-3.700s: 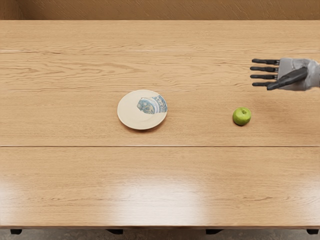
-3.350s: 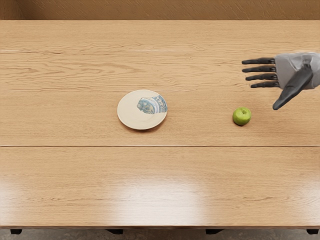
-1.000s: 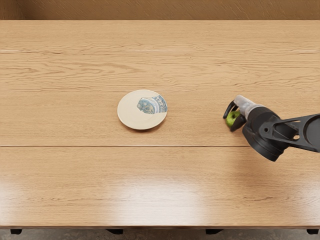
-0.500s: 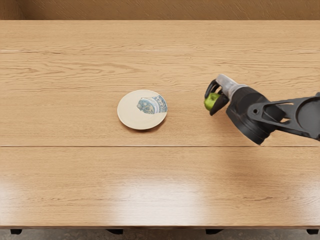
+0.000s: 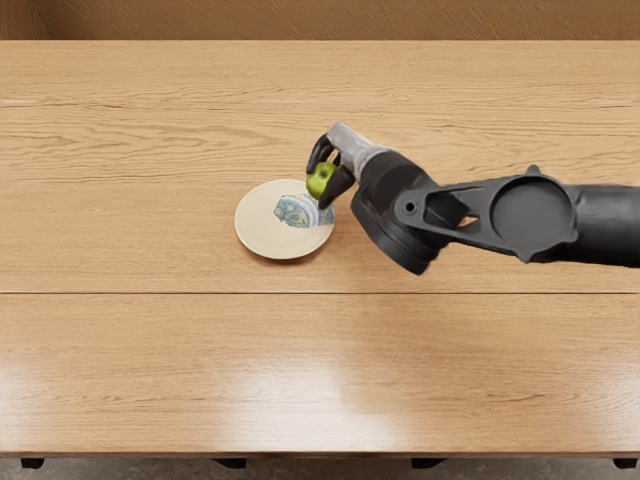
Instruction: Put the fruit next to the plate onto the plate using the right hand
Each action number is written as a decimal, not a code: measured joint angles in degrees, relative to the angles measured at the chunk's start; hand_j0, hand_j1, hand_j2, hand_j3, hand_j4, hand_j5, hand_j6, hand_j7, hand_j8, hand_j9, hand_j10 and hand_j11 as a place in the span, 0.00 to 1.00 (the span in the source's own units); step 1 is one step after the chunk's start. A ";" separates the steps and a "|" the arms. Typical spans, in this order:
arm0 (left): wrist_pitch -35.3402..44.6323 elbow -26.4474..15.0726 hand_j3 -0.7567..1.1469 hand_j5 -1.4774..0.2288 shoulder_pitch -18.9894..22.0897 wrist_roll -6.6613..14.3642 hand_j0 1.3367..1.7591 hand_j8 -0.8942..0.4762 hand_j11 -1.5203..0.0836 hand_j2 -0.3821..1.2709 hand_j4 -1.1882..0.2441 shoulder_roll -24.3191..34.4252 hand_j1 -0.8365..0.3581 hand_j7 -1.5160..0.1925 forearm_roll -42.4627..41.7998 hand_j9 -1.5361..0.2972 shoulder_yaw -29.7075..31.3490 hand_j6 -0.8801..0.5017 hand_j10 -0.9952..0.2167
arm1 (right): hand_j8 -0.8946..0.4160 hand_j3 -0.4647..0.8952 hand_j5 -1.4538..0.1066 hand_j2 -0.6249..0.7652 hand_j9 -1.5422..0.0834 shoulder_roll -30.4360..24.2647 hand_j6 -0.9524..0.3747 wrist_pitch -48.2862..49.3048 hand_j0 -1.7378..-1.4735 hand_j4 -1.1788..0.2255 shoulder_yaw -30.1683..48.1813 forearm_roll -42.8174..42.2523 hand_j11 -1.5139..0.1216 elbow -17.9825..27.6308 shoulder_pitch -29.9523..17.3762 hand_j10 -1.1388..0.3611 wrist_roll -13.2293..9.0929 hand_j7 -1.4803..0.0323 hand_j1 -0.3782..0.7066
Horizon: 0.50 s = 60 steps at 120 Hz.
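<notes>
A green apple (image 5: 320, 180) is held in my right hand (image 5: 327, 168), whose dark fingers are curled around it. The hand hovers over the right rim of the cream plate (image 5: 262, 226), which has a blue pattern on its right side. My right arm (image 5: 480, 208) stretches in from the right edge of the picture, its bulky dark forearm just right of the plate. Most of the apple shows between the fingers; only its edges are hidden. The left arm does not appear.
The wooden table (image 5: 150, 340) spreads wide around the plate, with its front edge near the bottom of the picture. A wooden wall (image 5: 300, 18) runs along the far side.
My right hand closed on the apple at the right of the table, lifted it and carried it left, up to the plate's right rim. The arm now reaches much farther in.
</notes>
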 joint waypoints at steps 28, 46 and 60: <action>0.00 0.00 0.40 0.86 0.00 0.00 0.76 0.64 0.94 0.23 0.82 0.00 0.98 0.88 0.00 0.83 0.01 0.63 0.81 | 0.53 0.34 0.09 0.79 0.18 7.94 0.50 -0.08 0.30 0.27 0.15 -0.12 0.16 -6.04 -0.75 0.44 0.02 0.23 0.70; 0.00 0.00 0.40 0.86 0.00 0.00 0.76 0.64 0.94 0.23 0.82 0.00 0.98 0.88 0.00 0.83 0.00 0.63 0.81 | 0.53 0.34 0.36 0.63 0.42 9.79 0.52 -0.44 0.30 0.44 0.03 -0.49 0.40 -9.08 -1.78 0.51 -0.01 0.46 0.50; 0.00 0.00 0.40 0.86 0.00 0.00 0.76 0.64 0.94 0.23 0.82 0.00 0.98 0.88 0.00 0.83 0.00 0.63 0.81 | 0.60 0.34 0.61 0.55 0.65 10.34 0.61 -0.58 0.30 0.61 0.15 -0.53 0.63 -10.25 -2.42 0.62 -0.03 0.69 0.29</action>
